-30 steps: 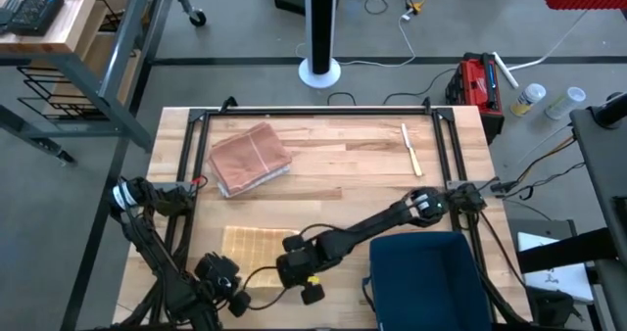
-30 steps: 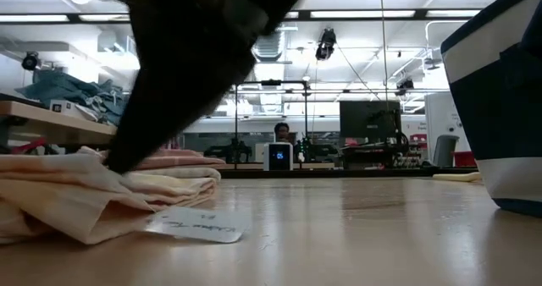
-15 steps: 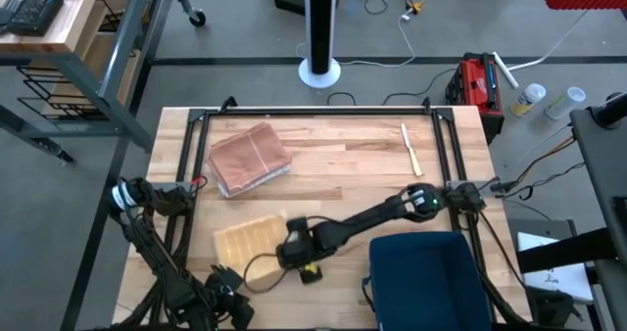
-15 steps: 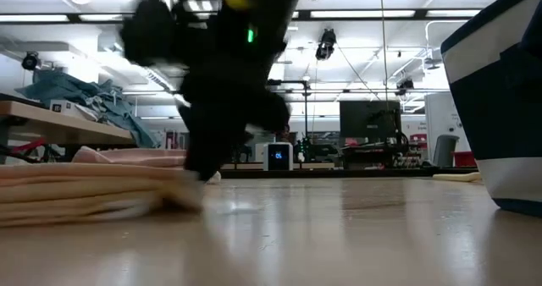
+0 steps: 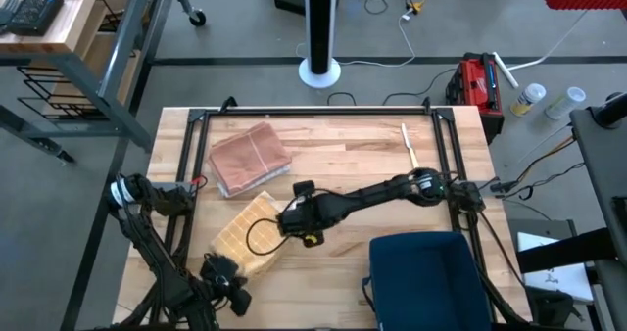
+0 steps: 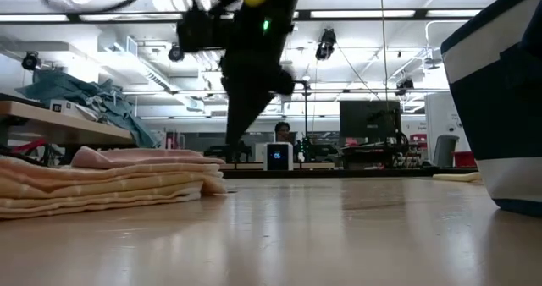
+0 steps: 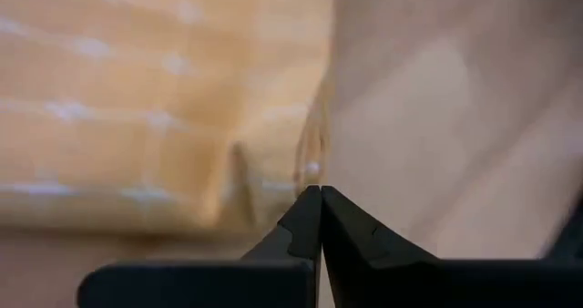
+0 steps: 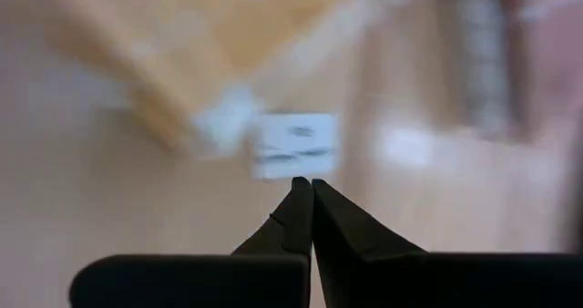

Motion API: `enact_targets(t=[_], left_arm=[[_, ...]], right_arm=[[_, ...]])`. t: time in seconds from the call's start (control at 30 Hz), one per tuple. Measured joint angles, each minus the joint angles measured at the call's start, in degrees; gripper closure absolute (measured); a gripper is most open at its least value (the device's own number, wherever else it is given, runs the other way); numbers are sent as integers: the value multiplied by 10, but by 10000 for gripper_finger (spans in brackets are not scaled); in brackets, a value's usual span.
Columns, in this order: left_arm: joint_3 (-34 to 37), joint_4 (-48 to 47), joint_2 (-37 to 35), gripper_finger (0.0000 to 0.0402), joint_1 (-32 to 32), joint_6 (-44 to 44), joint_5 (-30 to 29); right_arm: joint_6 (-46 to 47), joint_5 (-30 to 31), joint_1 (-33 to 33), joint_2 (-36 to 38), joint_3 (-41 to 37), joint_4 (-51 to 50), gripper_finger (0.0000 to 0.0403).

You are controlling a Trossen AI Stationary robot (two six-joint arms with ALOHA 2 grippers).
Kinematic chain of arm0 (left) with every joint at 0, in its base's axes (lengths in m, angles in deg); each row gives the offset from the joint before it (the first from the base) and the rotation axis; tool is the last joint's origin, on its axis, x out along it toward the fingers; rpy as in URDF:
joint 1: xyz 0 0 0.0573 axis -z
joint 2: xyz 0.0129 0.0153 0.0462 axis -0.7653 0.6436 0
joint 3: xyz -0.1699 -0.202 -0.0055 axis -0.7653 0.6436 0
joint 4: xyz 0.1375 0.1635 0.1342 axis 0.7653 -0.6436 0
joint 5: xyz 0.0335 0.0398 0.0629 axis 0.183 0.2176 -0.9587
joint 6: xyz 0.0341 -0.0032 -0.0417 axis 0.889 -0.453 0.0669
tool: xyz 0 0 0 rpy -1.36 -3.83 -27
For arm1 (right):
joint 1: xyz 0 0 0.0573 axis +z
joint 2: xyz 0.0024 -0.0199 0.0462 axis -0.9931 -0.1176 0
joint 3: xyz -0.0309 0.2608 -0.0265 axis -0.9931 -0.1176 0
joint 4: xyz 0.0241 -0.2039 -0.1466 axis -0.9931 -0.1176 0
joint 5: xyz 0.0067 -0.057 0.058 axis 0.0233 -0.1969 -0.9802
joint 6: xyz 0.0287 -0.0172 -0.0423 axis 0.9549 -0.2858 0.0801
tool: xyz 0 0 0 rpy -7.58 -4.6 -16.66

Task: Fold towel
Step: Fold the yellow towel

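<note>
A pale yellow towel [image 5: 245, 238] lies folded in a thick stack, slantwise on the table's near left part; the low view shows its layers [image 6: 102, 189] flat on the wood. Its white tag [image 8: 293, 144] sticks out at one corner. My right gripper [image 5: 287, 216] is shut and points down at the towel's far right corner, its tips [image 8: 305, 185] just short of the tag. My left gripper [image 5: 217, 268] is shut at the towel's near left edge [image 7: 273, 176]. My left gripper's shut tips stand right at the folded towel's edge [image 7: 310, 167], coming from the near side and slanting down; whether they touch it I cannot tell. My right gripper's shut tips point down beside the white tag [image 8: 293, 144]; whether they touch it I cannot tell.
A folded pink towel [image 5: 250, 160] lies at the far left, behind the yellow one. A dark blue bin [image 5: 426, 277] fills the near right. A pale stick-like tool [image 5: 411, 150] lies at the far right. Black rails [image 5: 313, 114] frame the tabletop.
My right gripper has swept from the table's near edge toward the far edge along the towel's right side, rising a little and tipping. The towel, first rumpled and square to the table, has turned about and now lies slantwise in a flat stack.
</note>
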Motion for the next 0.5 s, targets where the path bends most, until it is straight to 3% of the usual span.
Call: enact_targets(t=[0.1, 0.17, 0.4, 0.5], left_arm=[[0, -74, -22, 402, -1, -32, -46], [0, -118, -33, 401, -2, -45, -63], [3, -246, -42, 401, -10, -71, -2], [14, -258, -42, 402, -11, -72, 14]], right_arm=[[5, -132, -2, 20, -22, 45, 403], [20, -186, 3, 30, -55, 109, 403], [95, -194, 36, 43, -167, 404, 403], [125, -195, 49, 34, -184, 466, 403]])
